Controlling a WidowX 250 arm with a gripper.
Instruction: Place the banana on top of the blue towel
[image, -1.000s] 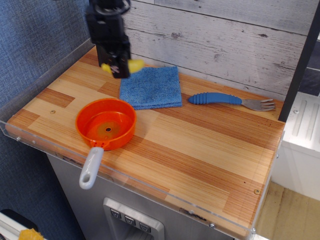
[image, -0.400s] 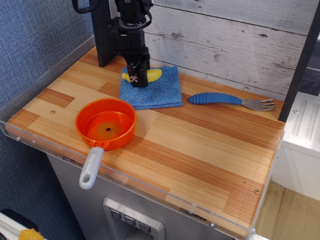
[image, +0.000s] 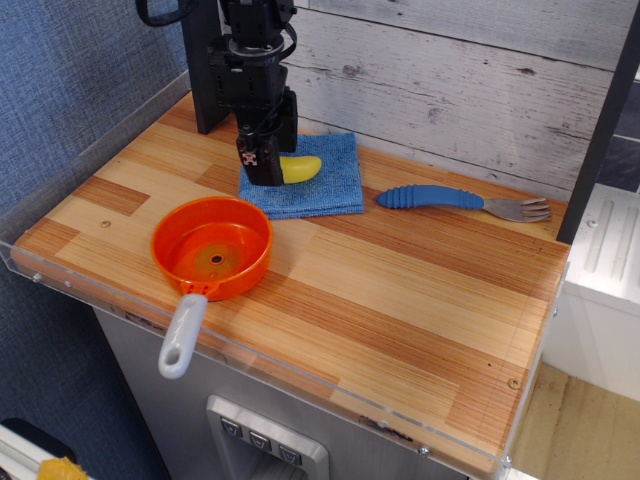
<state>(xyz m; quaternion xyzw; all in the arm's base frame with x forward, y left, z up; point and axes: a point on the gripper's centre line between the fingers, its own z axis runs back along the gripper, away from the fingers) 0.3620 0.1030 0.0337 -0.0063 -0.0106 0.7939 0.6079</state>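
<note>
From the 1 camera I have, looking down across the bench (image: 400, 290) from the front, the arm comes in at the back left and drops its black fingers (image: 262, 165) onto the left part of the blue towel (image: 325, 185). The banana (image: 300, 168) lies on top of that towel, its yellow body sticking out to the right of the fingers. Its left end is hidden behind the black finger body, so I see only the right half or so of it.

The fingers stand upright over the towel's left edge, tips down at cloth level. The banana meets them at their right side. From this angle I cannot tell whether the fingers are clamped on the banana or parted beside it, because the near finger blocks the gap.

The towel sits flat near the back wall, left of center. Just in front of it and to the left is the orange pan (image: 212, 247) with its grey handle (image: 182, 335) pointing toward the bench's front edge. To the right of the towel, apart from it, lies the blue-handled fork (image: 460, 200), tines pointing right.
</note>
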